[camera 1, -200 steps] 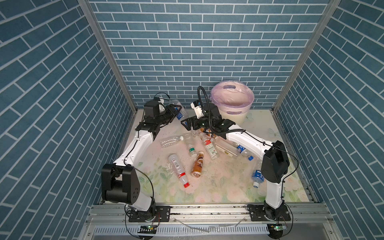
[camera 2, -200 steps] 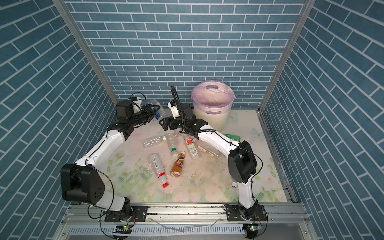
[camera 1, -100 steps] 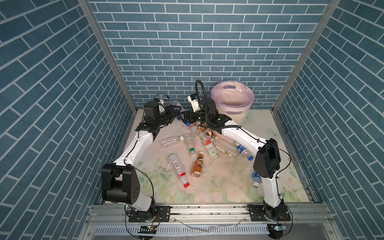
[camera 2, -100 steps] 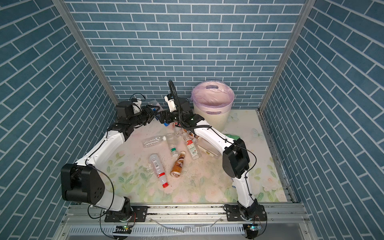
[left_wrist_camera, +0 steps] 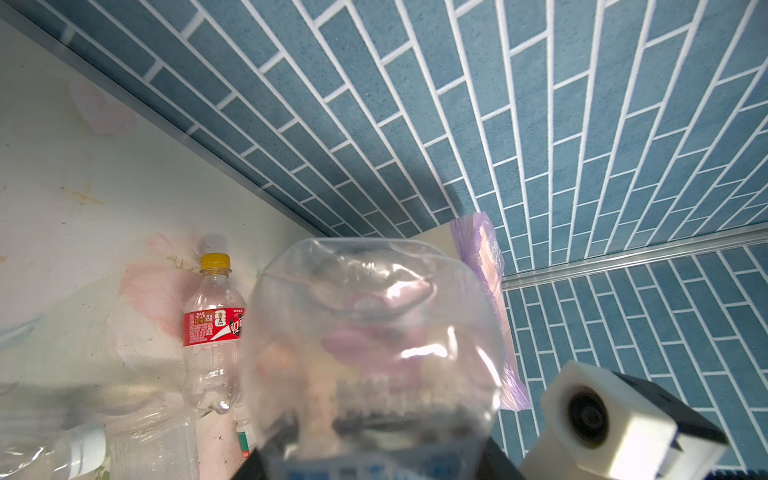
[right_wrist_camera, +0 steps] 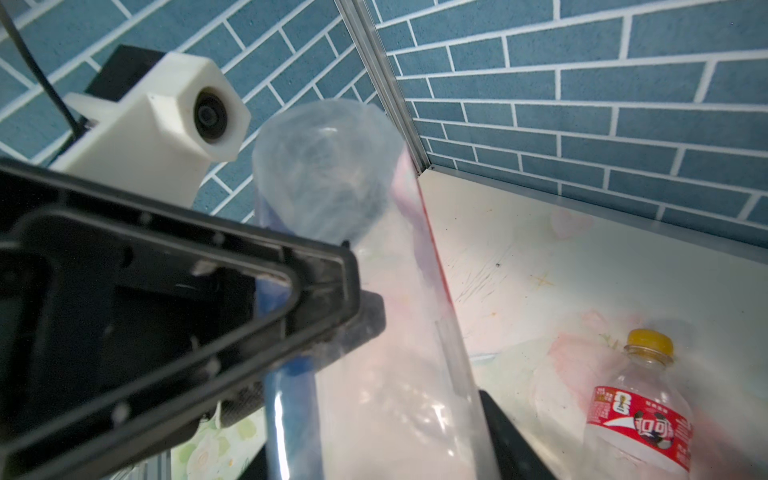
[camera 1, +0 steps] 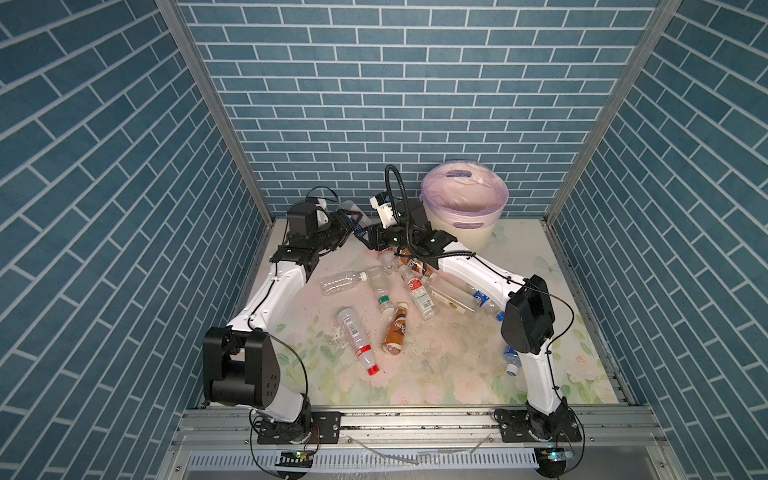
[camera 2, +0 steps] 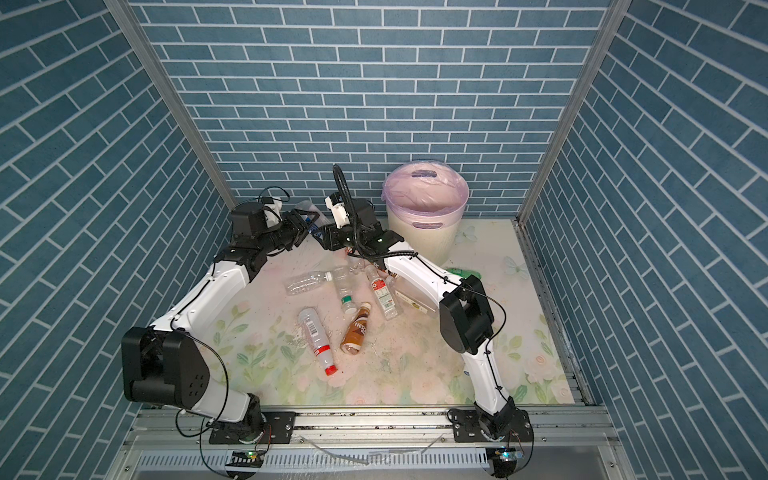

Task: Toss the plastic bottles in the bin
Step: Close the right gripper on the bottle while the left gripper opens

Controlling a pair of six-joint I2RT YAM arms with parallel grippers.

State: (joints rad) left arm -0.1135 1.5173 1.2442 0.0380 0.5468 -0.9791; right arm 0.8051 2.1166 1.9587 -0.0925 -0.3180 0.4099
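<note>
Gripping a clear blue-labelled bottle point(left_wrist_camera: 374, 340) off the tabletop point(camera 1: 457, 374), left tool point(camera 1: 353, 220) is clamped tight; right tool point(camera 1: 368, 236) straddles the same bottle, closure unclear. Bin point(camera 1: 465, 232) stands nearby, rightward.

plastic bottles point(camera 1: 397, 328): about 11, 2 brown | bin point(camera 1: 478, 237): 1 | arms point(camera 1: 286, 286): 2

Clear bottle point(right_wrist_camera: 328, 166) close-up, seemingly gripped

Our white left arm point(camera 1: 274, 291) and white right arm point(camera 1: 469, 266) both reach to the far middle, wrists nearly meeting. Left gripper point(camera 1: 352, 221) clamped on a clear crumpled plastic bottle point(left_wrist_camera: 374, 332). Right gripper point(camera 1: 368, 235) jaws straddle it; we can't confirm closure.
</note>
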